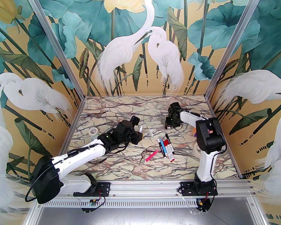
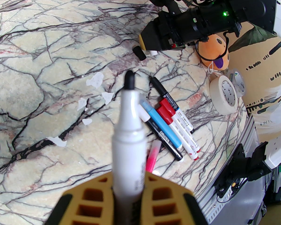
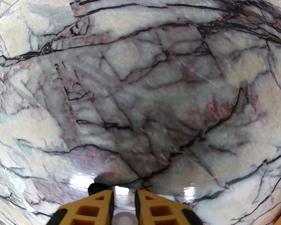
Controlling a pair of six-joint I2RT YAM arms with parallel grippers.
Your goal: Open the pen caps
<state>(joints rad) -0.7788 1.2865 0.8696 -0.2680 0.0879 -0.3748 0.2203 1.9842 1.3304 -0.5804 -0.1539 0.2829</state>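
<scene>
The left gripper (image 2: pixel 128 184) has its fingers clamped on a white-barrelled pen (image 2: pixel 129 135) over the worktop's (image 2: pixel 37 90) middle. The pen's long axis is in line with the fingers, and its bare black tip points toward the far edge. The right gripper (image 3: pixel 123 193) has its fingers slightly parted, with a black cap (image 3: pixel 97 188) lying just beside them.

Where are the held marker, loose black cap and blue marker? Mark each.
held marker (image 2: pixel 128 125), left wrist view, white barrel.
loose black cap (image 2: pixel 139 53), left wrist view, its side.
blue marker (image 2: pixel 162 125), left wrist view, mid-barrel.
</scene>
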